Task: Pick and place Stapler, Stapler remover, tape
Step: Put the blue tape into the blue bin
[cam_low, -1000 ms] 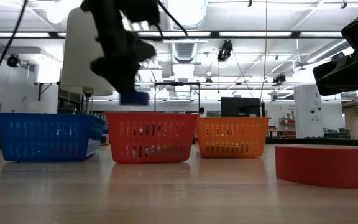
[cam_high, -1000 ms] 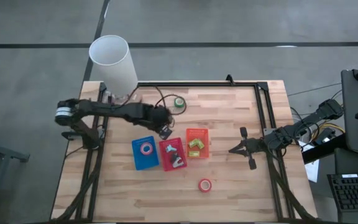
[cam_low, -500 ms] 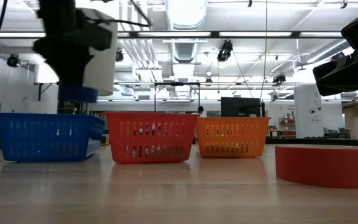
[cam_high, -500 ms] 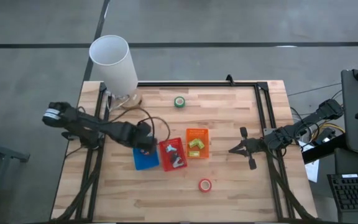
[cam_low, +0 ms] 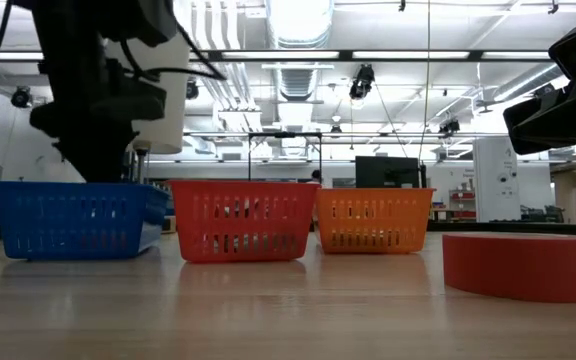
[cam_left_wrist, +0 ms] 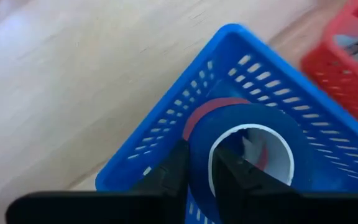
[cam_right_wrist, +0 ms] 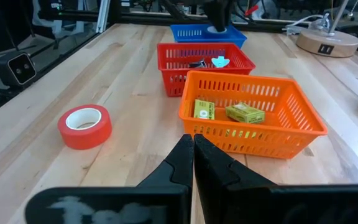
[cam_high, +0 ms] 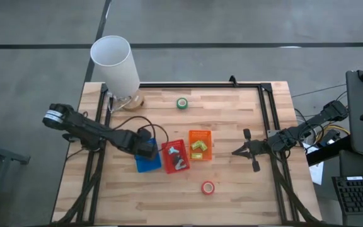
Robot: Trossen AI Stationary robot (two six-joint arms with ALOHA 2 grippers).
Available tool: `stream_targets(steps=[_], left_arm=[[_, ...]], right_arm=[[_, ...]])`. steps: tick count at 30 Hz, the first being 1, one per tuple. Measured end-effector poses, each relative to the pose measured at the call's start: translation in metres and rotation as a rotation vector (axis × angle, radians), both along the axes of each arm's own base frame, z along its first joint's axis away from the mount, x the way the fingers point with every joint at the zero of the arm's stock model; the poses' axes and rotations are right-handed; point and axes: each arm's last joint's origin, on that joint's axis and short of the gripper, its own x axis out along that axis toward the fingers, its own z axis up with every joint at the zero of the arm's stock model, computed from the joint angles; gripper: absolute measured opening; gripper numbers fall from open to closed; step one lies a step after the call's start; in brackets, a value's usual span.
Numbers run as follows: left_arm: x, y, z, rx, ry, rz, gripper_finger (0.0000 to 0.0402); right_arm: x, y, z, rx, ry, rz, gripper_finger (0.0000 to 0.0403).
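Blue tape roll (cam_left_wrist: 247, 146) sits pinched at its wall between the fingers of the left gripper (cam_left_wrist: 199, 177), low inside the blue basket (cam_left_wrist: 166, 134), on top of a red roll (cam_left_wrist: 204, 112). Other tape rolls lie on the table (cam_high: 232, 120): a red one (cam_high: 207, 187) near the front edge and a green one (cam_high: 181, 103) toward the back. Right gripper (cam_high: 237, 152) waits at the right side of the table with its fingers pressed together, holding nothing.
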Motion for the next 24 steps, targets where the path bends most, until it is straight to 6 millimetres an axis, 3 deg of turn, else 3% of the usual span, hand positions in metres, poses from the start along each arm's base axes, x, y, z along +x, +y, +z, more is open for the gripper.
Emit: stream_targets(steps=[8, 24], left_arm=[[-0.010, 0.004, -0.017, 0.011, 0.028, 0.066, 0.0065], [-0.005, 0.004, -0.012, 0.027, -0.028, 0.047, 0.0066]], right_arm=[[0.000, 0.000, 0.000, -0.002, 0.000, 0.000, 0.0008], [0.000, 0.000, 0.000, -0.002, 0.000, 0.000, 0.0008]])
